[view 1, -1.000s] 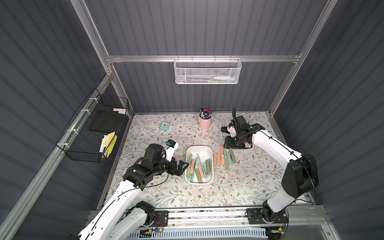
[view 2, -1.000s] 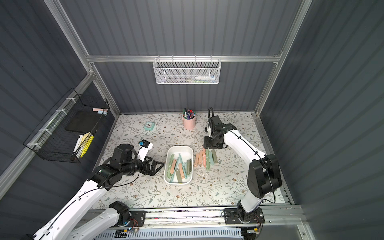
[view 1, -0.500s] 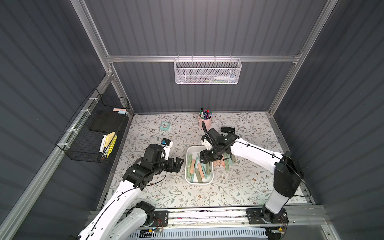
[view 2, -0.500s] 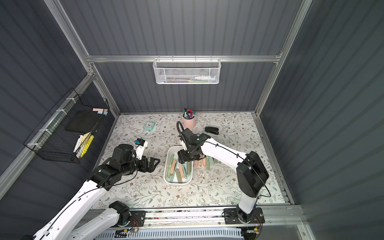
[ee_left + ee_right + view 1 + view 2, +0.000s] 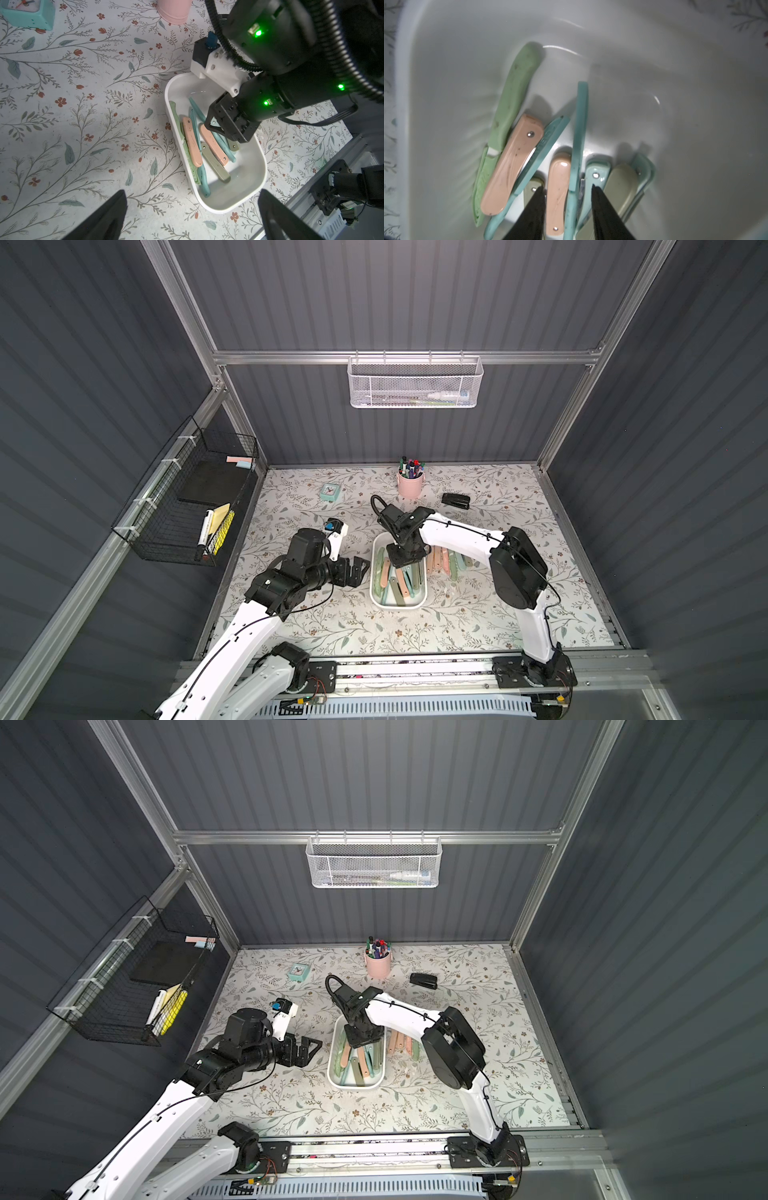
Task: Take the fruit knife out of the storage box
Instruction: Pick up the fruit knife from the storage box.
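Floral tabletop (image 5: 316,626) carries the white storage box (image 5: 399,607). The right gripper (image 5: 566,187) has swung in from well outside the box and dropped inside, its fingers narrowing astride 2 knives that lie there: a pink folding fruit knife (image 5: 557,187) and a teal sheathed knife (image 5: 578,135). Whether they pinch yet cannot be told. A lift looks next. The box walls crowd the knives, but above the box is open. The left gripper (image 5: 359,569) waits spread wide just outside the box.

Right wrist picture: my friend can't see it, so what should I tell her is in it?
The right gripper pokes its two black jaws into the white storage box, straddling a pink folding knife and a thin teal knife without clearly pinching them. A green knife and more pink, teal and olive ones lie beside them.
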